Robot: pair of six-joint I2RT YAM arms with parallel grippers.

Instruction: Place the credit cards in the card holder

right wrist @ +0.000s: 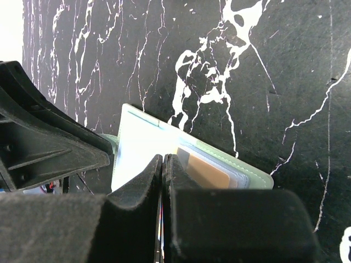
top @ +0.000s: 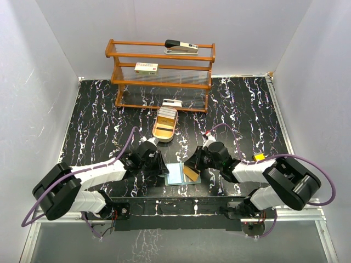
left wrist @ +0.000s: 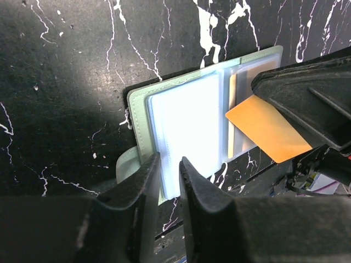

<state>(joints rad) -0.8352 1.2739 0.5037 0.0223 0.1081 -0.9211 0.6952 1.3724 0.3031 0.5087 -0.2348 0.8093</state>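
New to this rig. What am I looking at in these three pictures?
Two robot arms bolted to a table. One picture is from a camera overhead; the other two come from wrist cameras, each looking past its own claw. On the table lies an open green card holder. The right claw is shut on an orange card, its corner at the holder's clear pockets. The left claw, jaws slightly apart, is at the holder's left edge. Behind: a tan tray holding cards, a wooden rack with a stapler.

The counter is black with white marble-like veins. The card holder is sage green, its pockets a pale translucent blue. The credit card is orange-gold. The rack is reddish-brown wood, the tray tan, the cables purple.
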